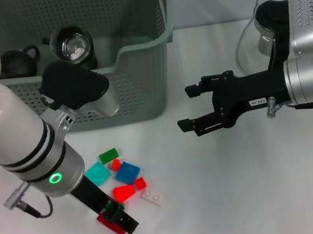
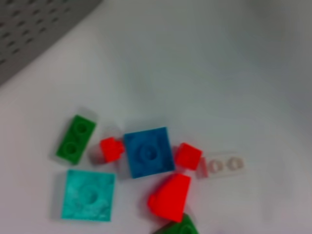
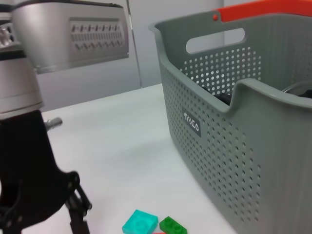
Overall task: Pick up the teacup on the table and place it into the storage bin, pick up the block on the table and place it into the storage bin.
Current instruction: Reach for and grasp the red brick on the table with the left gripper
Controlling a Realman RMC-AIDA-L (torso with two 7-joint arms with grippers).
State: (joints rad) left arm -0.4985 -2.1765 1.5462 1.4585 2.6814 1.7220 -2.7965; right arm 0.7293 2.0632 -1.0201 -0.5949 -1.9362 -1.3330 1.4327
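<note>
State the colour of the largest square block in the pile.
Blue. The square block shows best in the left wrist view.

Blocks [image 1: 124,176] on table [image 1: 242,198] before storage bin [image 1: 141,90]; teacup [image 1: 75,46] in bin.

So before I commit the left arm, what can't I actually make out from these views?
- Left gripper: in the head view the arm covers most of it; whether the jaws hold the flat red block cannot be told.
- Dark green block: cut off by the left wrist view's edge.
- Grey-green perforated plastic storage bin: the left arm and front wall hide part of its contents; a dark teapot shows.
- Right gripper: open, hovering.
</note>
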